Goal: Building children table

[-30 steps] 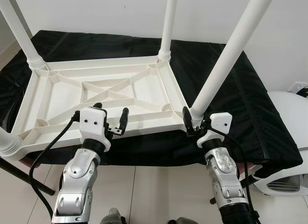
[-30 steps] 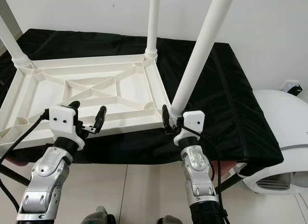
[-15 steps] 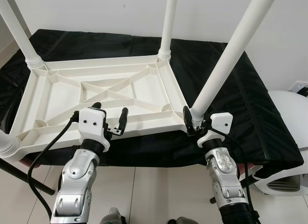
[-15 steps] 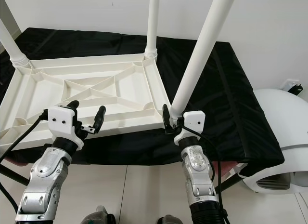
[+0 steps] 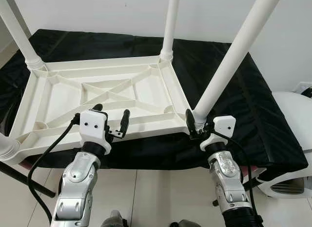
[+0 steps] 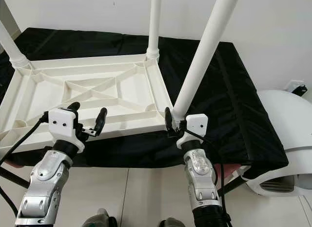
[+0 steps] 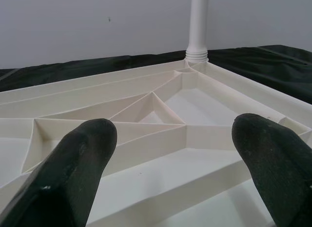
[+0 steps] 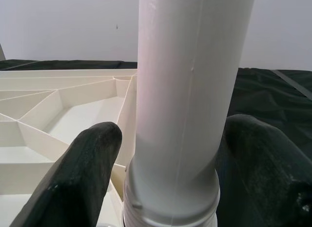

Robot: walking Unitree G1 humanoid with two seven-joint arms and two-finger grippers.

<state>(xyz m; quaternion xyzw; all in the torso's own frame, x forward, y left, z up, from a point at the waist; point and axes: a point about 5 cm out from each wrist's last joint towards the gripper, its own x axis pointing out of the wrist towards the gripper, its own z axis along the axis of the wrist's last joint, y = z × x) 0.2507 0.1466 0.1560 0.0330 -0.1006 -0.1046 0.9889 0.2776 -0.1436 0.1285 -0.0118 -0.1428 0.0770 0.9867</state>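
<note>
Ribs divide the underside of the white tabletop (image 5: 105,97), which lies upside down on a black-covered surface (image 5: 243,97), into shallow compartments: triangles around a central cross, longer troughs along the rim. Every compartment seen from the head views holds nothing.

Four white legs rise from the corners. The far left leg (image 5: 17,34) and the far right leg (image 5: 170,24) stand in ribbed collars at the back edge. The near right leg (image 5: 234,53) leans up and to the right from its corner socket. The near left leg (image 5: 7,148) shows just as a rounded white stub at the picture's edge.

Two grippers are at work. The left gripper (image 5: 111,118) hovers at the tabletop's near edge, its two black fingers spread apart with nothing between them. The right gripper (image 5: 195,124) sits at the base of the near right leg, one black finger on each side of it, open around the tube just above the collar.

Seen from the left wrist, the spread fingers (image 7: 73,173) frame the ribbed troughs, with the far right leg (image 7: 198,24) standing at the opposite corner; the trough floors look bare from this low angle too. The right wrist view brings the near right leg (image 8: 187,105) close, showing a faint seam down the tube and the ribbed collar at its foot, which the head views leave small. A white rounded appliance (image 5: 292,129) stands on the floor to the right, seen from the head.
</note>
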